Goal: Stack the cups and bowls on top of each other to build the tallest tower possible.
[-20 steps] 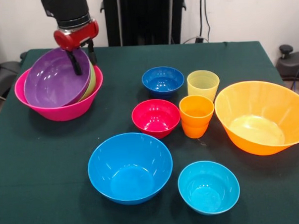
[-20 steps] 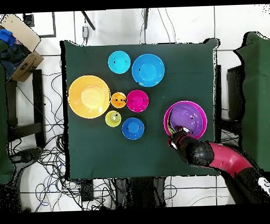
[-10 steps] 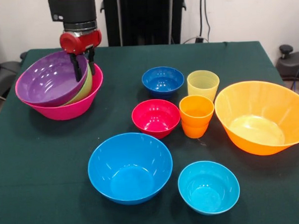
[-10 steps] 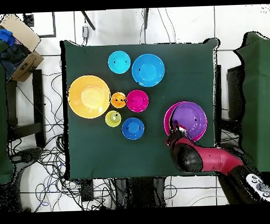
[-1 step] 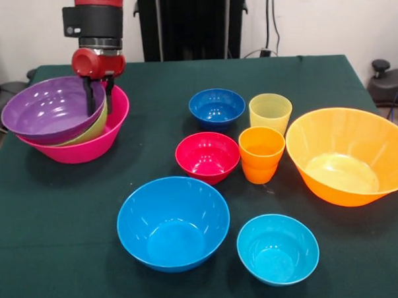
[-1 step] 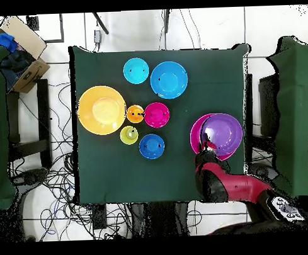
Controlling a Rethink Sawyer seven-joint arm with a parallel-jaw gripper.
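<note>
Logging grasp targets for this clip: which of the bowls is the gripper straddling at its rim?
The purple bowl. The gripper straddles its rim, one finger inside, one outside; it sits tilted over the green bowl in the pink bowl. All others stand free.

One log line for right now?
hand: open astride purple bowl rim | purple bowl: tilted over green bowl in pink bowl | others: unstacked

A dark green tablecloth (image 5: 153, 151) covers the table; a cardboard box (image 6: 21, 52) sits beside tangled floor cables (image 6: 48, 180).
</note>
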